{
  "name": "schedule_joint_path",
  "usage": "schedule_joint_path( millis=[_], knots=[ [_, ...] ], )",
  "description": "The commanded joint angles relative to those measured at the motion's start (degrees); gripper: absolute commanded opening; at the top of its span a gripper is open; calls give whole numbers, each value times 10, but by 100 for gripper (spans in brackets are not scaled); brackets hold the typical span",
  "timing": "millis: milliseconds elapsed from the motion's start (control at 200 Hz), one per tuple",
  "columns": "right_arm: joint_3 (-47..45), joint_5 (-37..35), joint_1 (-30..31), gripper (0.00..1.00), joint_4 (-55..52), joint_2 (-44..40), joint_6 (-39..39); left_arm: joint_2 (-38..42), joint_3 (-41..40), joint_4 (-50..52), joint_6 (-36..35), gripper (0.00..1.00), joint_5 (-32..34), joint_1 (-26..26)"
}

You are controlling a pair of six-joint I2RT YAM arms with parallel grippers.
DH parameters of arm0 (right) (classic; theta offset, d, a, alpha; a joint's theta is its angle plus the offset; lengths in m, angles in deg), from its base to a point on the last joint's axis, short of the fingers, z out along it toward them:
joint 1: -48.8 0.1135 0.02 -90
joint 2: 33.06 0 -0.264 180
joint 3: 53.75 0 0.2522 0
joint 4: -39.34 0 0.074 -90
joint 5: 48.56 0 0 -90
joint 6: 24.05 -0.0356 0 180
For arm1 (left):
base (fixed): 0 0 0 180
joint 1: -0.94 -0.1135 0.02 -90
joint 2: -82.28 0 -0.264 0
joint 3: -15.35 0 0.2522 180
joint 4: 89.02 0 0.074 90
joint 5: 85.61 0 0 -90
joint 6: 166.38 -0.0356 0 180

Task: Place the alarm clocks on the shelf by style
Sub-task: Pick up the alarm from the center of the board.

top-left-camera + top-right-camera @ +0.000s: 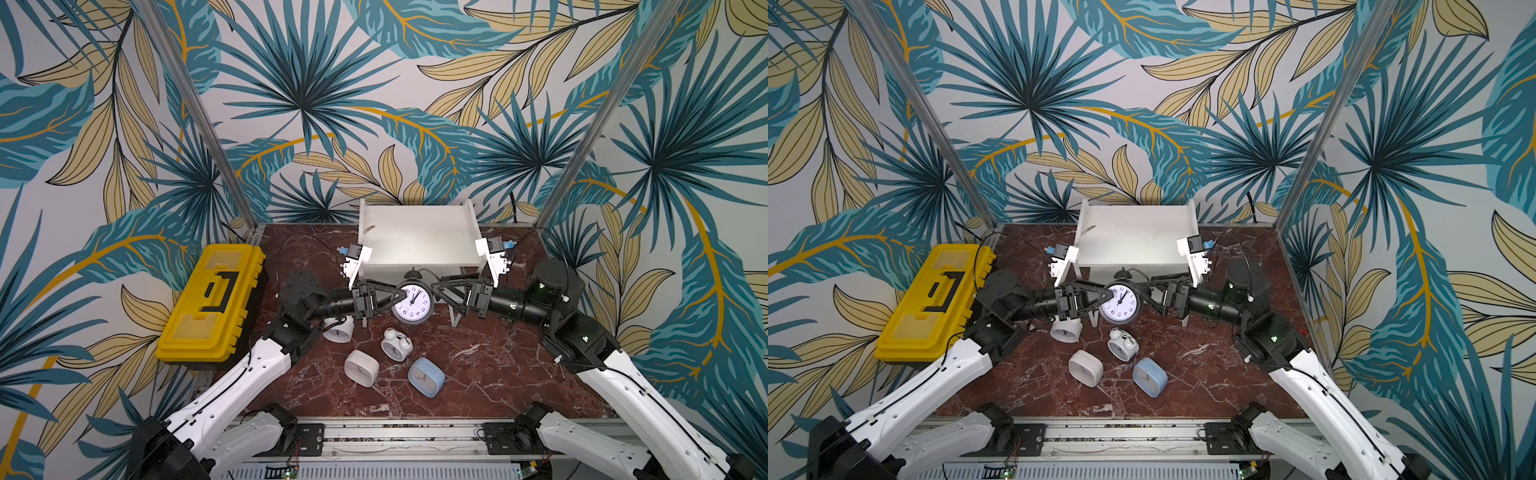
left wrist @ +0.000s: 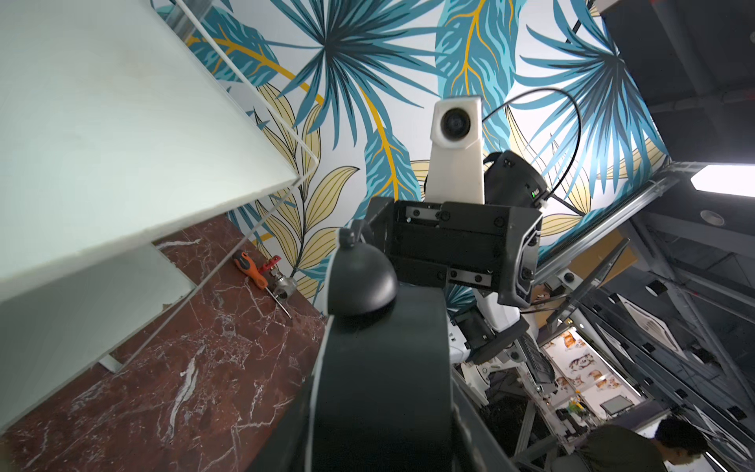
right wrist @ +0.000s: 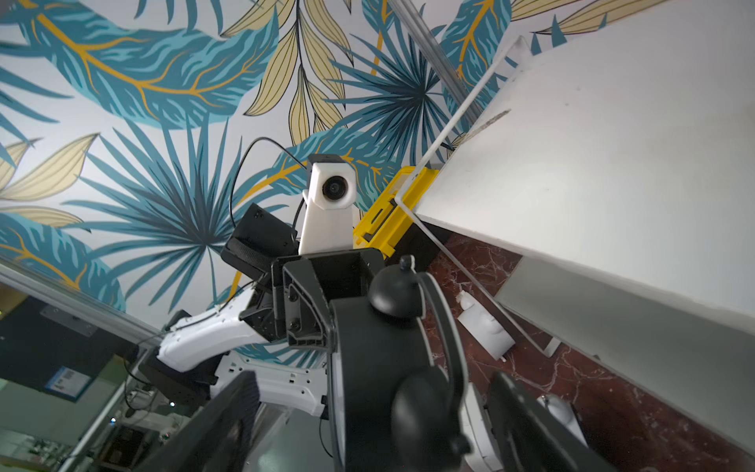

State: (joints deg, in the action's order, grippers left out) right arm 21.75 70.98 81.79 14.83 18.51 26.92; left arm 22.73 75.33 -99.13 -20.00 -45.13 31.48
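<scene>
Black twin-bell clock (image 1: 413, 305) before shelf (image 1: 417, 232), left hand (image 1: 400, 296) clamped on it, right hand (image 1: 437, 294) apart

Walls (image 1: 374, 83) on three sides carry wallpaper of teal palm fronds and pale yellow leaves with ochre stems on light grey. Two aluminium posts (image 1: 200, 120) rise from the back corners of the table (image 1: 498, 374), whose top is dark red marble with white veins. A metal rail (image 1: 399, 436) runs along its front edge, and a yellow toolbox (image 1: 212, 303) sits at its left edge. In the left wrist view an orange-handled screwdriver (image 2: 253, 269) lies on the table by the wall. Beyond the walls that view shows a dark ceiling, a lit panel (image 2: 723, 184), cat pictures (image 2: 580, 363) and a person (image 2: 637, 449).
</scene>
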Motion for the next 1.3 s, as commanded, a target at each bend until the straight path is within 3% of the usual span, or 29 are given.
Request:
schedule_joint_path(
  millis=[0,260,381,651,706,801,1047,1157,1247,1297],
  knots=[
    [-39,-48,14,93,90,-16,-59,2,-16,-96,38,32,48,-1],
    [-52,-98,60,90,98,-3,-58,-11,-19,-155,74,33,51,-1],
    [-57,-99,72,83,131,14,-69,-8,-30,-173,87,35,60,-1],
    [-44,-99,87,50,148,37,-72,-12,-35,-196,102,35,61,-1],
    [-42,-99,87,41,150,38,-72,-11,-35,-195,101,35,62,-1],
    [-32,-98,87,13,139,42,-70,-12,-35,-195,101,35,61,-2],
    [-20,-87,87,5,129,48,-62,-11,-34,-191,97,36,57,-1],
    [-6,-90,87,0,107,52,-50,-10,-34,-190,93,45,57,-2],
    [11,-76,87,0,80,55,-30,-9,-29,-180,84,79,47,-3],
    [29,-62,86,0,51,59,-10,-6,-17,-155,69,88,34,-6]
  ],
)
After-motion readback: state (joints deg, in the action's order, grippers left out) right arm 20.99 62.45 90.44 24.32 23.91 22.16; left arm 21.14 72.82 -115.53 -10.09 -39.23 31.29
